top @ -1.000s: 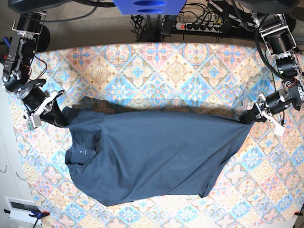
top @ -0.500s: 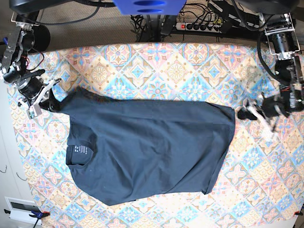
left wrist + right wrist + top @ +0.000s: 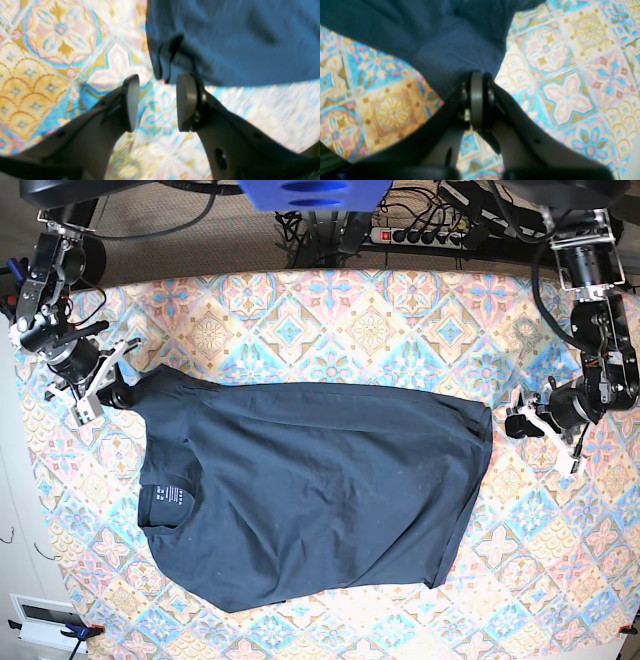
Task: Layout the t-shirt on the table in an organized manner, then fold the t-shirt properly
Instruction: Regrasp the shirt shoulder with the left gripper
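- Pinching a corner of the t-shirt [image 3: 310, 490], the right gripper [image 3: 477, 100] is clamped on cloth near the table's [image 3: 400, 320] left edge.
- The left gripper [image 3: 156, 102] hovers with jaws apart and nothing between them, just off the shirt's corner, near the right edge.
- The shirt lies spread mid-table, soft and wrinkled, with bare patterned cloth all round.

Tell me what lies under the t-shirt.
The t-shirt lies flat on the table, whose tiled cloth shows on all sides. Whatever lies beneath the fabric is covered. The right end effector is shut on one corner.
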Controlling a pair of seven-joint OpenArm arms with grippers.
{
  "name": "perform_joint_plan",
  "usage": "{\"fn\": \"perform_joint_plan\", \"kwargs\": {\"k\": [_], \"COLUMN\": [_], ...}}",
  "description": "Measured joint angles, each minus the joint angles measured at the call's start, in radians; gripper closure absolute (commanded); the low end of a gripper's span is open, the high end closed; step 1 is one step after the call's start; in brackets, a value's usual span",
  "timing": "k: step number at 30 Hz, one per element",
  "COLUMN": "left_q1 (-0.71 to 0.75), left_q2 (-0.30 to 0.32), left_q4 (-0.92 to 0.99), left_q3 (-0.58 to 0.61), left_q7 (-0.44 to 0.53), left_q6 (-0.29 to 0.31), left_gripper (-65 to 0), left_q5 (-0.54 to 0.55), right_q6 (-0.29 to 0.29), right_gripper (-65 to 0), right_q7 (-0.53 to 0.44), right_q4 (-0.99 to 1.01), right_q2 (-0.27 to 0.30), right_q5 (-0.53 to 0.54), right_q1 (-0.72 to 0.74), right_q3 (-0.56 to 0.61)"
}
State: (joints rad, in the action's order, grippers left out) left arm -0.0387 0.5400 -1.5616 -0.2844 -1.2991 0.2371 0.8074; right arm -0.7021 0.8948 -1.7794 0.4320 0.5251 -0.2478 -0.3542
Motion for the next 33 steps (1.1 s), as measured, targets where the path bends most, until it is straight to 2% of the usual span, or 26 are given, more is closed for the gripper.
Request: {"fn": "perform_joint_plan", "kwargs": {"k": [3,6,14,16,20,23,28,30,33], "left_q1": [0.001,0.021,0.105,0.153,0.180,0.163,0.079,0.031,-0.010], "left_q2": [-0.064,-0.114,-0.129,-0.123,-0.109,-0.127,-0.177,-0.180,-0.230], "left_q4": [0.000,0.000,-0.003,-0.003,0.001,0.001,0.005,0.004,0.004], "left_q3": [-0.079,-0.117,-0.117,-0.117,-0.117,-0.117,-0.108,-0.056,0.007], "left_q7": [-0.097,-0.103,-0.083,-0.008,0.026,0.037,0.032,0.036,0.038], "left_q6": [0.000,-0.001,-0.005,-0.005,-0.010,-0.008,-0.011,-0.005,-0.006], "left_gripper": [-24.7,-24.7,-25.0,-28.1,-40.3,-47.1,-47.9,-47.9,-47.9], "left_q5": [0.073,0.155,0.166,0.166,0.158,0.166,0.126,0.068,-0.039], "right_q6": [0.006,0.003,0.003,0.003,0.006,0.003,0.006,0.005,0.003], "right_gripper": [-0.6,-0.6,-0.6,-0.6,-0.6,-0.6,-0.6,-0.6,-0.6], "right_q7": [0.000,-0.001,-0.004,-0.003,0.000,0.000,0.001,0.000,-0.002], "right_q4": [0.000,0.001,0.003,0.003,0.004,0.004,0.006,0.006,0.006], "right_q2": [0.001,0.000,0.000,0.000,-0.026,-0.037,-0.033,-0.035,-0.035], "right_q5": [-0.005,-0.005,-0.003,-0.005,-0.005,-0.003,-0.006,-0.005,-0.005], "right_q1": [0.001,0.001,0.003,0.003,0.004,0.003,0.004,0.004,0.004], "right_q3": [0.000,0.000,0.000,0.000,0.000,0.002,0.000,0.000,0.000]}}
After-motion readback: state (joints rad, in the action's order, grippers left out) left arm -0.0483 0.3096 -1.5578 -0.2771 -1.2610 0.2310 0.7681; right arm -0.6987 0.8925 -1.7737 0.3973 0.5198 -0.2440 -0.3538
